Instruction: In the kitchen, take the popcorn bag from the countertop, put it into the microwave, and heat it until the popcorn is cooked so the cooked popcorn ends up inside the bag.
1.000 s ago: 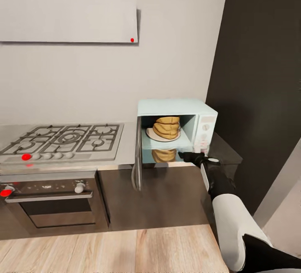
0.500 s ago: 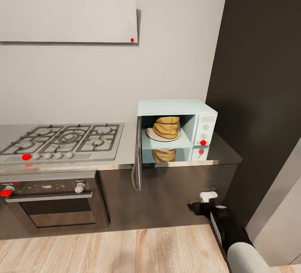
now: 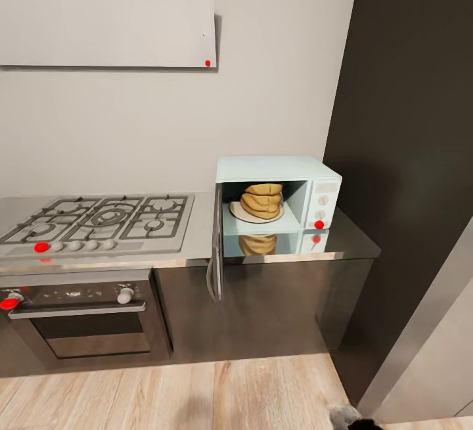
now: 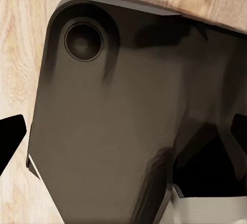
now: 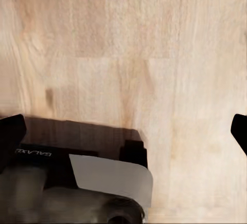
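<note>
Head view, read from the left: the gas hob and the built-in oven are passed over, and the countertop is followed to the microwave. Its door is swung wide open, and the popcorn bag is seen seated on the plate inside. A red light is lit on the panel. The loading is judged done (door unclosed, popcorn visible); closing and heating are judged left. In each wrist view the fingertips are seen at opposite edges, so both jaws are taken to be spread wide, with nothing held or touched; wooden floor is seen beyond.
</note>
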Controlling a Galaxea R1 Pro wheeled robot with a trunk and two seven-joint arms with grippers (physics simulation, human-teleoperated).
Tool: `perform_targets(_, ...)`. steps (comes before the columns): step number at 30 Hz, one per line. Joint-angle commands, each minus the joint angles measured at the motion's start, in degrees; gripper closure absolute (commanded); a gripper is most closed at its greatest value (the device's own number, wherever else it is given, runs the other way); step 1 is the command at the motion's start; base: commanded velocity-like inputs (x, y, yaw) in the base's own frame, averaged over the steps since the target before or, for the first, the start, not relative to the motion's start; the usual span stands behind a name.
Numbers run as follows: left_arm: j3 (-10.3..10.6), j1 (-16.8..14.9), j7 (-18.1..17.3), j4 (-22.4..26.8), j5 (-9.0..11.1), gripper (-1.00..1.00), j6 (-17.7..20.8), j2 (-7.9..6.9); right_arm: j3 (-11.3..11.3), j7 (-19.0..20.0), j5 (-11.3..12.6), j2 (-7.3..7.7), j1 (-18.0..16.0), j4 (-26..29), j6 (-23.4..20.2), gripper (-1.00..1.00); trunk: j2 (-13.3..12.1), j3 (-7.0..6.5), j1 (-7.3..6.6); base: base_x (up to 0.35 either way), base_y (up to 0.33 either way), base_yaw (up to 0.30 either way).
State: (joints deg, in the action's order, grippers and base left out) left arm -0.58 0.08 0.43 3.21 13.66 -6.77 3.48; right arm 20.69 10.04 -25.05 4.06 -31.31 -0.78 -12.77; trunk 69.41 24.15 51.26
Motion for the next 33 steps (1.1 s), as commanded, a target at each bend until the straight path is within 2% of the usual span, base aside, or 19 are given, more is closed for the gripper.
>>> perform_targets(1,0.0,0.0,0.1,0.0,0.3,-1.00,-0.1,0.02,0.6,-1.1,-0.5,0.15,1.9,-0.4,0.5,-1.00,0.0,0.04,0.00,0.000,0.000,0.000)
perform_targets(3,0.0,0.0,0.1,0.0,0.3,-1.00,-0.1,0.04,0.6,-3.7,-0.6,0.29,8.0,-0.8,5.2,-1.00,0.0,0.04,0.00,0.000,0.000,0.000)
perform_targets(4,0.0,0.0,0.0,0.0,0.2,-1.00,-0.1,0.04,0.6,-4.1,-0.6,0.30,9.8,-0.8,7.5,-1.00,0.0,0.04,0.00,0.000,0.000,0.000)
perform_targets(5,0.0,0.0,0.1,0.0,0.3,-1.00,-0.1,0.04,0.6,-4.5,-0.6,0.32,12.8,-0.9,11.4,-1.00,0.0,0.04,0.00,0.000,0.000,0.000)
perform_targets(8,0.0,0.0,0.1,0.0,0.3,-1.00,-0.1,0.02,0.6,-4.9,-0.5,0.39,15.4,-0.9,13.6,-1.00,0.0,0.04,0.00,0.000,0.000,0.002)
perform_targets(16,-0.1,0.0,0.1,0.0,0.3,-1.00,-0.1,0.04,0.6,-7.9,-0.4,0.34,15.9,-1.0,13.9,-1.00,0.0,0.04,0.00,0.000,0.000,0.154)
perform_targets(20,0.0,0.0,0.1,-0.1,0.3,-1.00,-0.1,0.04,0.6,-8.1,-0.4,0.34,15.9,-1.0,14.0,-1.00,0.0,0.04,0.00,0.069,0.000,0.022)
perform_targets(29,0.0,0.0,0.0,-0.1,0.2,-1.00,-0.1,0.04,0.5,-8.1,-0.5,0.25,15.9,-1.0,14.1,-1.00,0.0,0.04,0.00,0.275,0.000,0.001)
perform_targets(33,0.1,0.0,0.0,0.0,0.2,-1.00,-0.1,0.01,0.5,-8.0,-0.5,0.17,15.9,-1.1,14.0,-1.00,0.0,0.04,0.00,0.058,0.000,0.000)
